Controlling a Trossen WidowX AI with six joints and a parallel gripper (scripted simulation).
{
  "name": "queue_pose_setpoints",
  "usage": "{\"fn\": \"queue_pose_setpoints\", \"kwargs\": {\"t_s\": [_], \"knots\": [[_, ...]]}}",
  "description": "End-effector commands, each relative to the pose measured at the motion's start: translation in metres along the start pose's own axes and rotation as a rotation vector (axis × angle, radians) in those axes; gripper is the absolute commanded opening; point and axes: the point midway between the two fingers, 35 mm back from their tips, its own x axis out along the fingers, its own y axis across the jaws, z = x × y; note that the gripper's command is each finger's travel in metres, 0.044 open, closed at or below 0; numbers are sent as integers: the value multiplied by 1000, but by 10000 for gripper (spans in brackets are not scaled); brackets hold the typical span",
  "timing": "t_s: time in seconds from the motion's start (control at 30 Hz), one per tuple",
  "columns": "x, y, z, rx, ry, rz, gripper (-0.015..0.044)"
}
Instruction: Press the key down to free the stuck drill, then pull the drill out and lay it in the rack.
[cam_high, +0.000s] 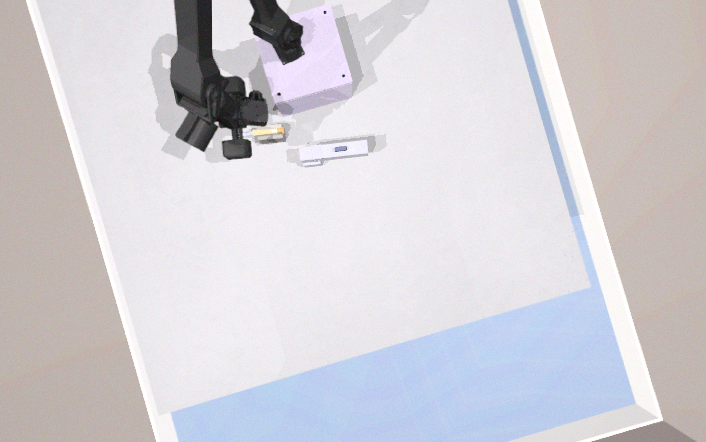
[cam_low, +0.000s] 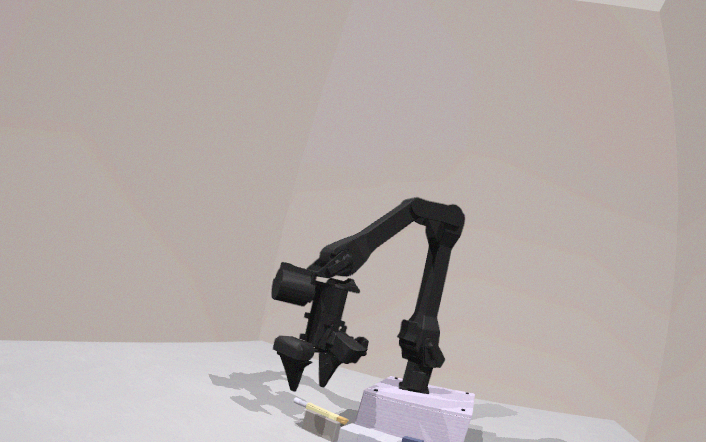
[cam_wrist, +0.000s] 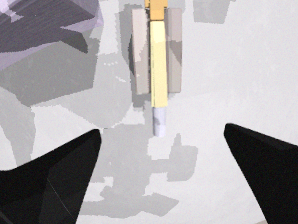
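Observation:
My gripper (cam_high: 245, 129) (cam_low: 308, 388) (cam_wrist: 164, 132) is wide open and empty. It points down above the pale end of a yellow bar, one finger to each side in the wrist view. The yellow bar (cam_high: 266, 131) (cam_low: 323, 412) (cam_wrist: 158, 65) has a pale grey tip (cam_low: 299, 400) (cam_wrist: 159, 120) and an orange end (cam_high: 280, 130) (cam_low: 341, 420) (cam_wrist: 157, 11). It lies between two low grey-brown walls (cam_low: 319, 424) (cam_wrist: 175, 75). A long white block (cam_high: 317, 152) (cam_low: 362, 433) with a dark blue patch (cam_high: 340, 148) lies beside them. I cannot tell which part is the key, drill or rack.
The lavender base block (cam_high: 307, 72) (cam_low: 416, 411) (cam_wrist: 50, 30) carries the arm and stands close to the walled holder. The blue floor strip (cam_high: 406, 374) and white outer walls (cam_high: 604, 249) border the grey surface in the top view.

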Motion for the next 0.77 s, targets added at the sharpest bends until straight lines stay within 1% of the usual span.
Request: {"fn": "queue_pose_setpoints", "kwargs": {"t_s": [0.0,0.17,0.33,0.53,0.73], "knots": [[-9,-16,-13,7,36,-48,440],[-60,-72,-61,32,180,-236,440],[-125,-115,-106,57,329,-420,440],[-214,-150,-148,79,508,-630,440],[-317,-171,-175,97,688,-845,440]]}}
